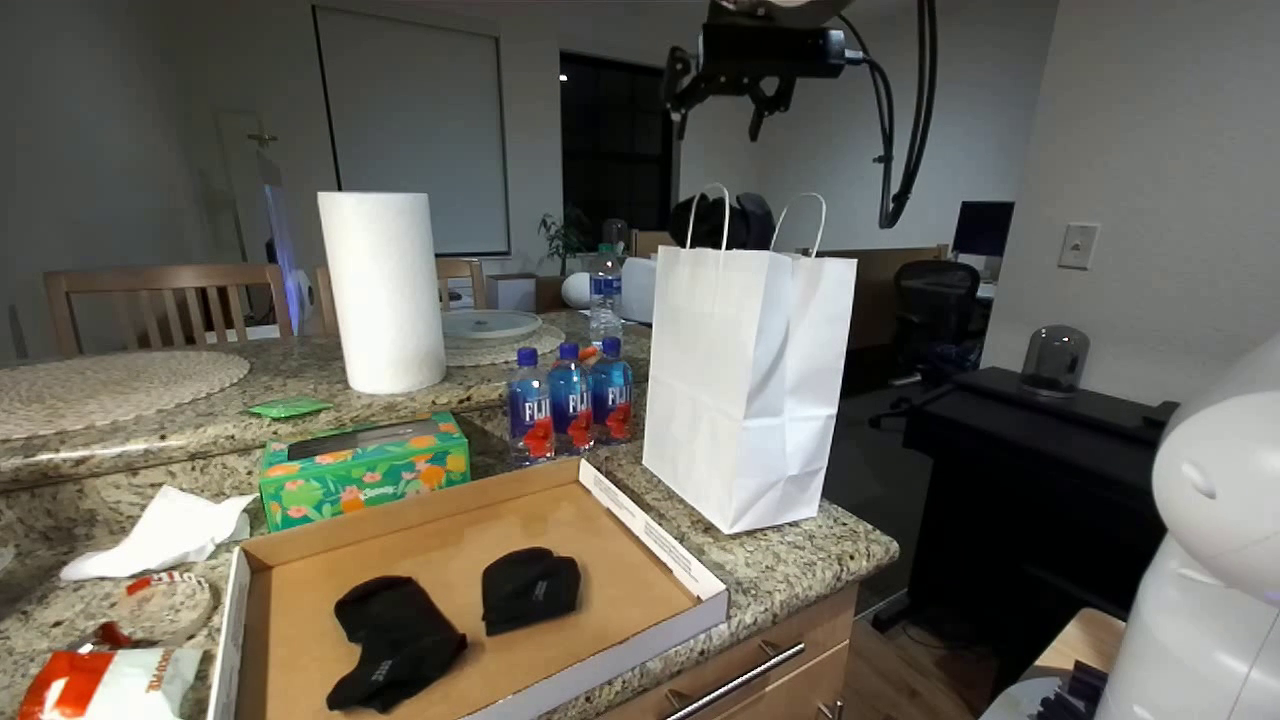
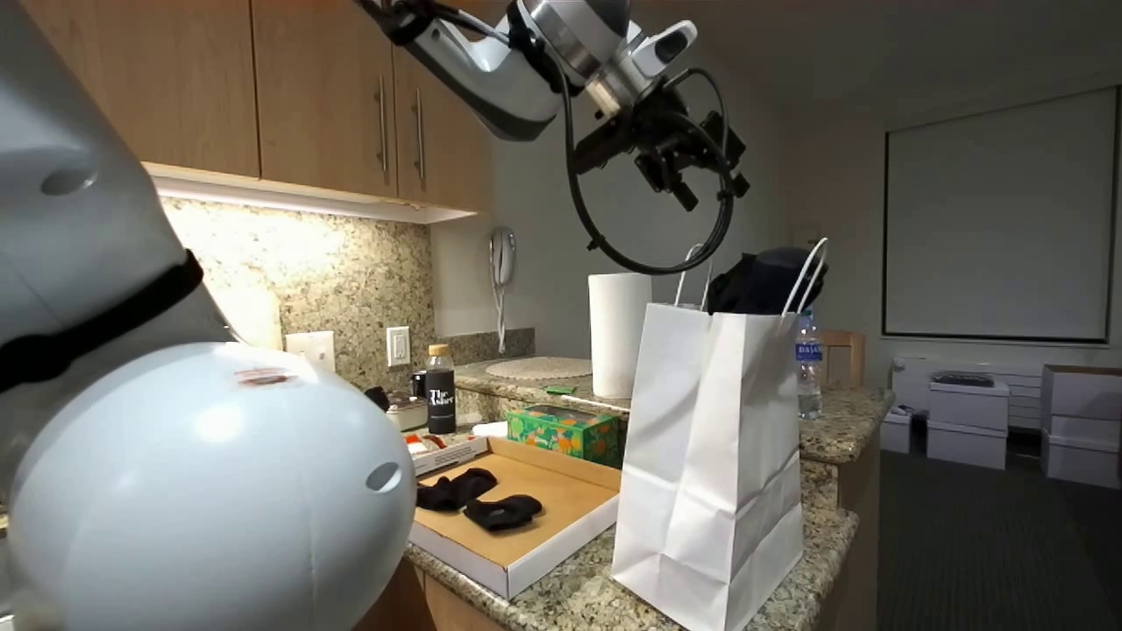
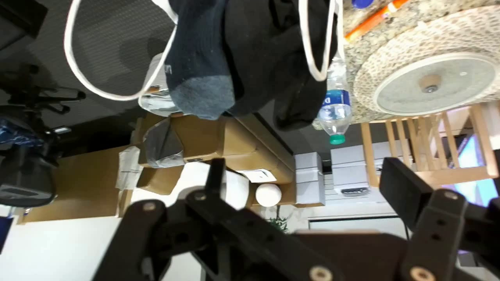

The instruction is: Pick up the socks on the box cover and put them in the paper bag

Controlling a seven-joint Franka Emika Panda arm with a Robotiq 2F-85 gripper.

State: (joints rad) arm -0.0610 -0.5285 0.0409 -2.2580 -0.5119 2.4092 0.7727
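Observation:
Two black socks, a left one point(image 1: 398, 645) and a right one point(image 1: 530, 590), lie apart on the cardboard box cover point(image 1: 620, 610); they also show in an exterior view, on the cover point(image 2: 561, 491). The white paper bag point(image 1: 745, 400) stands upright beside the cover, handles up. Dark socks point(image 2: 767, 280) stick out of its top; they also show in the wrist view point(image 3: 203, 70), one with a grey end. My gripper point(image 1: 718, 130) is open and empty, above the bag and apart from it. Its spread fingers show in the wrist view point(image 3: 306, 175). The bag's inside is hidden.
Several things stand near the cover: a green tissue box point(image 1: 370, 475), three Fiji bottles point(image 1: 572, 405) and a paper towel roll point(image 1: 385, 295). A clear bottle point(image 2: 808, 368) stands behind the bag. The bag is close to the counter's edge point(image 1: 870, 550). Its handles point(image 2: 811, 272) rise above its rim.

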